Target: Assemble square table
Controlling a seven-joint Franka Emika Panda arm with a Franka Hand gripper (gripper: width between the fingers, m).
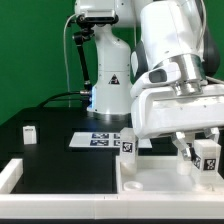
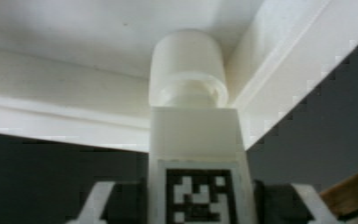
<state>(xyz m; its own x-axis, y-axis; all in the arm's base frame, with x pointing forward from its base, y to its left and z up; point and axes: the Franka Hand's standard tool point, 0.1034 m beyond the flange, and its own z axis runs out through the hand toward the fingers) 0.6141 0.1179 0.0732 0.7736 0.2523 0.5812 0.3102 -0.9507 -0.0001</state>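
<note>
The gripper (image 1: 203, 150) holds a short white block-like plastic leg (image 1: 207, 152) (image 2: 197, 150), its jaws narrowed on the leg's sides. It stands in a corner of the large flat white square plastic slab (image 1: 160, 182) at the exterior view's right. A second tagged leg (image 1: 127, 143) stands by the slab's far corner, beside the marker board (image 1: 97, 140). A third (image 1: 30, 132) stands well apart on the black table (image 1: 50, 150). The tags show patterns only, no readable writing.

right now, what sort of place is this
Likely a robotics lab bench, not a home or workshop: a robot arm works over a black table, with a plain green backdrop and a marker board of printed tags.
</note>
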